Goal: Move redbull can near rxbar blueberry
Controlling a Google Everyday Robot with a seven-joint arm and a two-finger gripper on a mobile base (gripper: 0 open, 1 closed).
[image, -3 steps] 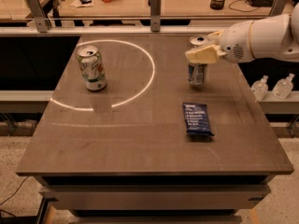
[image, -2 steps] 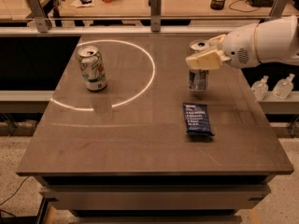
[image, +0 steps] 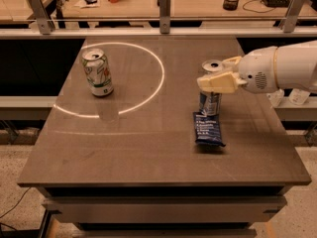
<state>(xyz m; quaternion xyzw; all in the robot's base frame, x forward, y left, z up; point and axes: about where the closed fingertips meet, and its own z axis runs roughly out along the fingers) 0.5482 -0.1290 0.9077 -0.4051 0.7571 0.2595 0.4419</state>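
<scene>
Since the redbull can (image: 210, 103) already stands upright at the right side of the worktop (image: 138, 148), just behind the far end of the rxbar blueberry (image: 208, 129), the step in hand looks like the set-down. The gripper (image: 214, 83) reaches in from the right, its cream fingers (image: 223, 82) closed round the upper half of the can. Whether the base rests on the worktop or hangs just above it I cannot quite tell. To do it well, lower straight, keep the can's foot off the wrapper's edge so it does not tip, then part the fingers and draw back sideways. The wrapper's white lines are too small to read, as is the label on the white-and-green can (image: 98, 73) well to the left.
</scene>
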